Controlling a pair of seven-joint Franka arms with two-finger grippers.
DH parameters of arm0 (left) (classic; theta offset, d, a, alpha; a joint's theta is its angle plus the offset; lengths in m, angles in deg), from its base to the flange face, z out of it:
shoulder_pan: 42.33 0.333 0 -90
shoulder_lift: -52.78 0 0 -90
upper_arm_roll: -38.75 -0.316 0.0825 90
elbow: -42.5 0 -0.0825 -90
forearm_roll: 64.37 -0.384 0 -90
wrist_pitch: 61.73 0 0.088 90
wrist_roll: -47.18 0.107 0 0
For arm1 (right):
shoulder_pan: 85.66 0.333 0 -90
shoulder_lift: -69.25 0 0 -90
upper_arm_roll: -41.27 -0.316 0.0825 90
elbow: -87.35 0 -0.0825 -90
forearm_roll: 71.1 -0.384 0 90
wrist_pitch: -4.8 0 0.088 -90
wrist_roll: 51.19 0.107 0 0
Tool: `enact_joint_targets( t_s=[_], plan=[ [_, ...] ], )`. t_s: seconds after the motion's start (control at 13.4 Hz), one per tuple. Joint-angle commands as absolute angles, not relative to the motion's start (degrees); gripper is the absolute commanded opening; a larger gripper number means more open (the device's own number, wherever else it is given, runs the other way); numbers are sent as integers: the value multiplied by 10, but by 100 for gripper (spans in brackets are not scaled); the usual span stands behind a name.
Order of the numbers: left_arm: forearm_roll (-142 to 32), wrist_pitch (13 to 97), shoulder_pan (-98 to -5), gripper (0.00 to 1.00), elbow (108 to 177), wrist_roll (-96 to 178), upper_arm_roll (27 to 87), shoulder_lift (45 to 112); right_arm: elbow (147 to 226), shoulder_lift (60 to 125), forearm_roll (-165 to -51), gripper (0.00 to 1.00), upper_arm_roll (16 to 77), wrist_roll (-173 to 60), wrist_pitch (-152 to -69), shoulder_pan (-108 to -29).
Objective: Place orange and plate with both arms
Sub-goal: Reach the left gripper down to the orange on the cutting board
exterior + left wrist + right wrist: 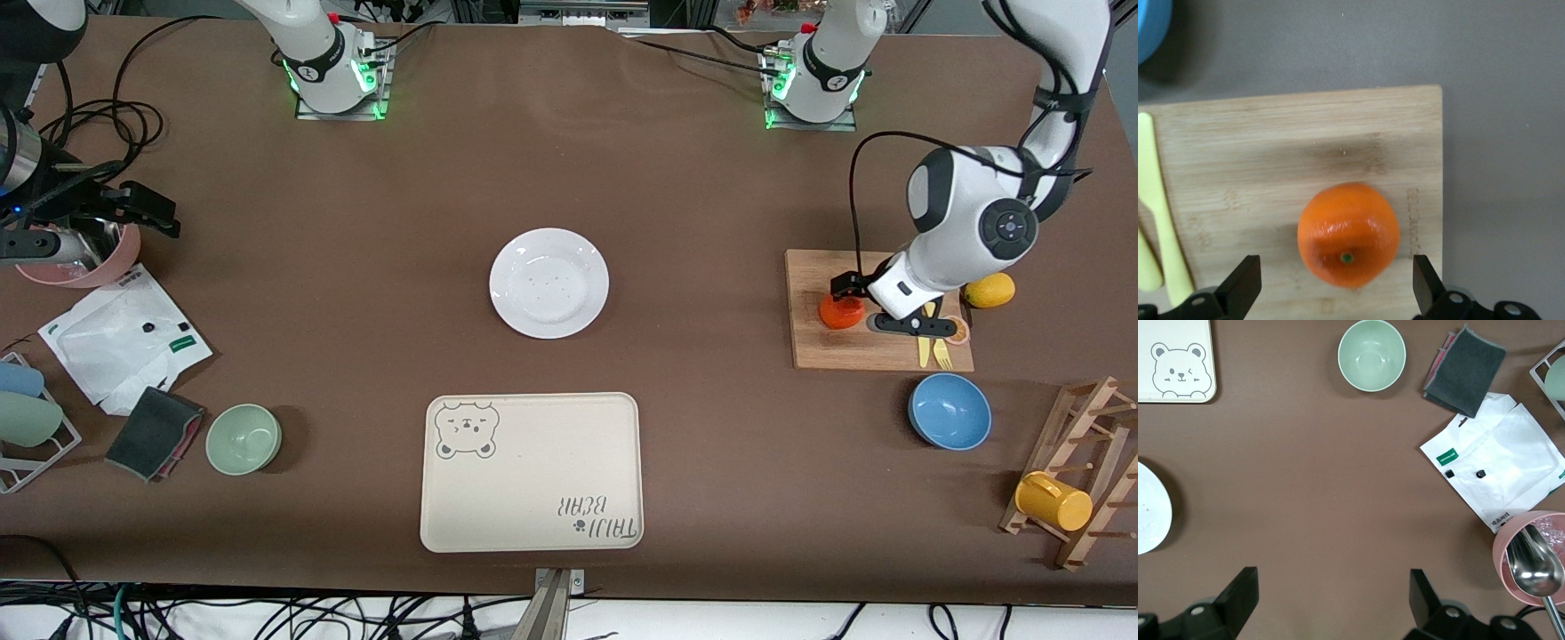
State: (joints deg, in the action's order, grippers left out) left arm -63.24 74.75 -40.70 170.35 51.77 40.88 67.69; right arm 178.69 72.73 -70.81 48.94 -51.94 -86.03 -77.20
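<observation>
The small orange sits on a wooden cutting board toward the left arm's end of the table. My left gripper hangs just over it, open, one finger on each side and neither touching the fruit. The white plate lies bare in the middle of the table. My right gripper hovers open over bare table at the right arm's end, beside a pink cup, with nothing between its fingers.
A beige bear-print tray lies nearer the front camera than the plate. A blue bowl, a lemon, yellow cutlery and a rack with a yellow mug surround the board. A green bowl, grey cloth and white bag lie near the cup.
</observation>
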Motion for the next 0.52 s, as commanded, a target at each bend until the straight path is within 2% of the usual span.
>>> enact_joint_targets(
  t_s=[0.0,0.22,0.3,0.37,0.45],
  plan=[
    [-624,788,-407,100,1704,520,409,706,1789,724,-709,100,490,-515,-857,-770],
    [-625,813,-406,100,1713,520,409,720,1789,724,-709,100,490,-515,-857,-770],
    [-625,820,-406,92,1714,520,409,725,1789,724,-709,100,490,-515,-857,-770],
    [-625,821,-406,61,1714,521,410,726,1789,724,-709,100,490,-515,-857,-770],
    [-624,820,-406,38,1714,521,410,726,1789,724,-709,100,490,-515,-857,-770]
  ],
)
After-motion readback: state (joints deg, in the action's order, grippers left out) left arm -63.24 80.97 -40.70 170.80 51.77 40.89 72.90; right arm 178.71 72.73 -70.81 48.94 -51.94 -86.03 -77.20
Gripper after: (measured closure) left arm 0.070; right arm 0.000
